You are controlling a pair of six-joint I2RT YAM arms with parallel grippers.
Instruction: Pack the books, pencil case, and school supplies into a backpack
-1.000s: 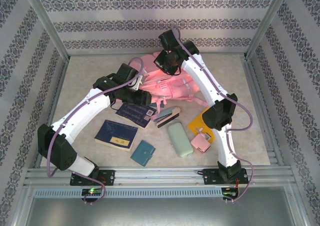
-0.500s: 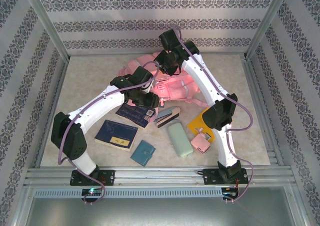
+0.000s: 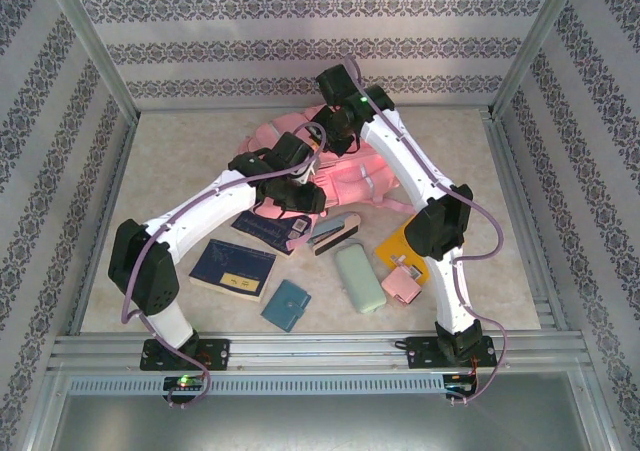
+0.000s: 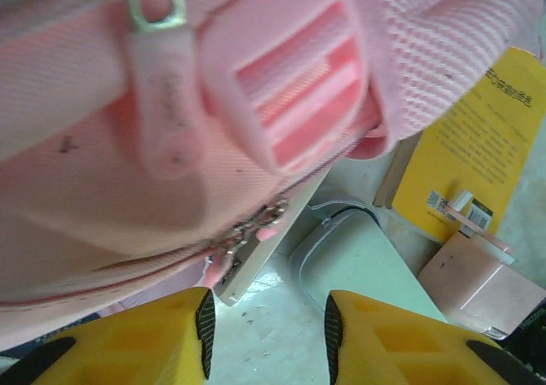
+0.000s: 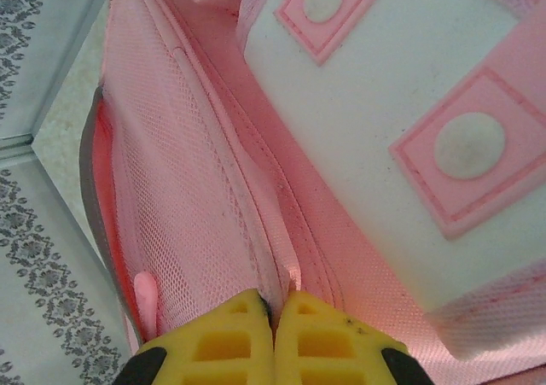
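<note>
The backpack (image 3: 345, 176) lay at the middle of the table (image 3: 180, 161), toward its far edge. The right end effector (image 5: 273, 310) was over the backpack's far part, its fingers pressed together on a ridge of pink fabric beside a mesh panel. The left end effector (image 4: 266, 325) hung at the backpack's near edge, fingers apart with nothing between them, just below a zipper pull (image 4: 162, 78) and a pink buckle (image 4: 290, 78).

Between the backpack and the near edge were a dark navy book (image 3: 233, 268), a teal notebook (image 3: 286, 305), the stapler-like wedge (image 3: 335, 233), and the mint-green pencil case (image 3: 359, 278). Toward the right edge lay the yellow-orange book (image 3: 395, 241), partly under the right arm, with the pink squarish item (image 3: 403, 285) touching its near corner.
</note>
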